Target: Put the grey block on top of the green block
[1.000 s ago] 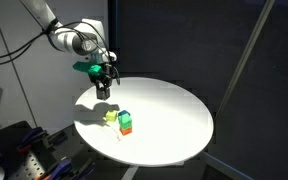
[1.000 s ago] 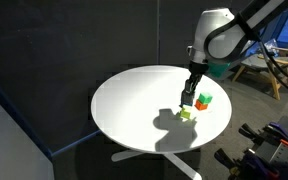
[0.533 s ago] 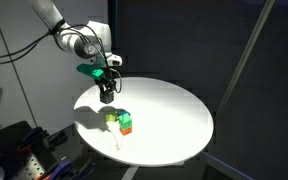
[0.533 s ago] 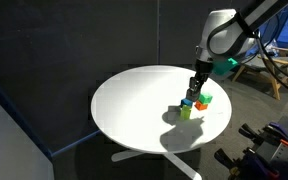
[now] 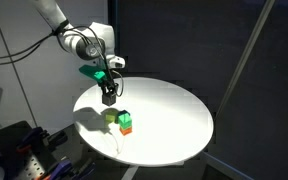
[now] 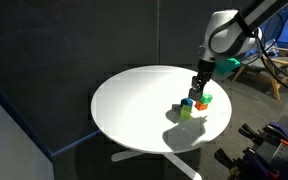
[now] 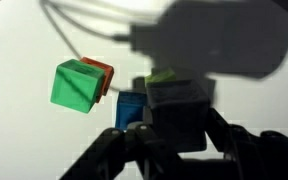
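In the wrist view my gripper (image 7: 181, 137) is shut on the grey block (image 7: 179, 108), a dark cube between the two black fingers. The green block (image 7: 78, 85) lies to its left, lower on the white table, with an orange cube (image 7: 103, 71) right under it. In an exterior view the gripper (image 5: 108, 98) hangs well above the table, up and left of the green block (image 5: 125, 119). In an exterior view the gripper (image 6: 197, 92) hovers over the cluster, beside the green block (image 6: 205, 98). The held block can be made out in both exterior views.
A blue cube (image 7: 131, 108) sits just left of the held block and a yellow-green cube (image 7: 162, 77) peeks out behind it. The cluster stands near the edge of the round white table (image 5: 169, 115). Dark curtains surround the table (image 6: 134, 105).
The gripper has carried the grey block sideways over the table until it is above the cube cluster. The cubes on the table have not moved.
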{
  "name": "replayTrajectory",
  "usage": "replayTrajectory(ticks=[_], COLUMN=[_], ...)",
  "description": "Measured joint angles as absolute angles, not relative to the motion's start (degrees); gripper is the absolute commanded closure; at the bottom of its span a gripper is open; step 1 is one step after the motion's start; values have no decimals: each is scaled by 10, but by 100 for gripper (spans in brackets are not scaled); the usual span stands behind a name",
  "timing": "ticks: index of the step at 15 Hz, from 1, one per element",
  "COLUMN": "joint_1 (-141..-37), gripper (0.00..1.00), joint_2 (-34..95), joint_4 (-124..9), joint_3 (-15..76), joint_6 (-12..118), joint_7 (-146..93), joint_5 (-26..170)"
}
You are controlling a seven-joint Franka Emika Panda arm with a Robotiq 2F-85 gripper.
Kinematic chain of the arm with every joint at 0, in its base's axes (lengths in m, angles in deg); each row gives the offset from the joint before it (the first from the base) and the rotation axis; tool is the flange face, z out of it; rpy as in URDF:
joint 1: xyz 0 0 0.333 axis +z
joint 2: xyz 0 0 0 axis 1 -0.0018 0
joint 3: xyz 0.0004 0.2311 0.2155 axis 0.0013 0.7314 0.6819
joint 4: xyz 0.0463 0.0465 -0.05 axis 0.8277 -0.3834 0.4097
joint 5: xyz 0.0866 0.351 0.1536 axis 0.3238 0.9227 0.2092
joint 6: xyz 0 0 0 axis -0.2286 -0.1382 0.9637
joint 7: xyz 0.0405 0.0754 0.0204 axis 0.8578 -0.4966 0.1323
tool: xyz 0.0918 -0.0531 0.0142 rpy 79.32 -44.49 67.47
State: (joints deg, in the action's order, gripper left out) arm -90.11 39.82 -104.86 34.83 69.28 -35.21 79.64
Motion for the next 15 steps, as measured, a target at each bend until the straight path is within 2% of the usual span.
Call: replayTrajectory(ticks=[11,12,15], joint_1=[-900,-900,-900], gripper=[45,70,70], joint_2=[398,398,397], joint_4=[-1049,-1049,-1049], joint_3=[349,349,349], joint_6=[693,693,693], joint_7=[-352,-352,-352], joint_5=[796,796,796])
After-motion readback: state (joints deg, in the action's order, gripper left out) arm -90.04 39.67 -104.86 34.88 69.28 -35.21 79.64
